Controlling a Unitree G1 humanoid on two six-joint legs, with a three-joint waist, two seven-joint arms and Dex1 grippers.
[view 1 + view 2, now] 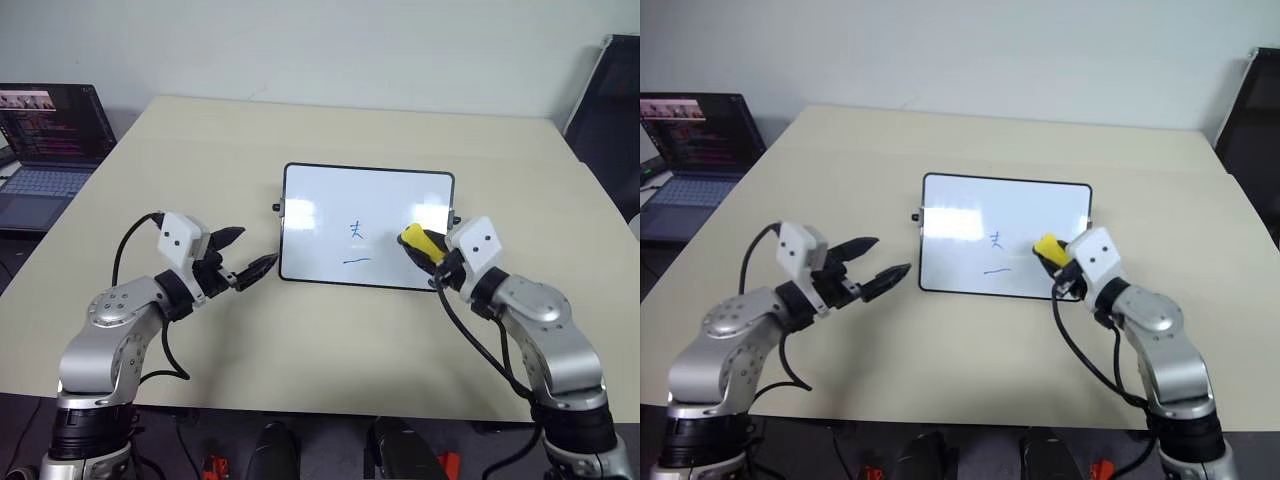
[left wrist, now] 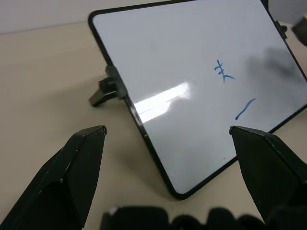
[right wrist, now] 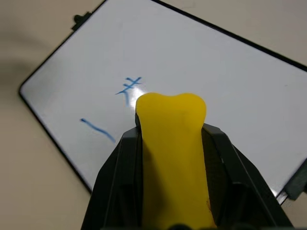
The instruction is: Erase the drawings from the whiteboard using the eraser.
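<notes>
1. Propped at an angle mid-counter [image 1: 300, 130]: the whiteboard [image 1: 330, 215], bearing the drawings [image 1: 357, 231], one blue scribble above a short line; not legible as writing.
2. Left wrist view: left hand [image 2: 168, 139], fingers spread wide, empty, near the board's corner.
3. Right wrist view: right hand [image 3: 170, 136] clamped on the eraser [image 3: 172, 158], above the board beside the scribble.
4. Laptop [image 1: 45, 150] at the counter's far left; screen text unreadable.

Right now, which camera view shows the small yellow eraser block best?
The right wrist view: the small yellow eraser block sits close up, clamped between the right hand's black fingers above the glossy whiteboard. Both eye views show it as a small yellow patch at the board's right side. The left wrist view catches a yellow sliver.
</notes>
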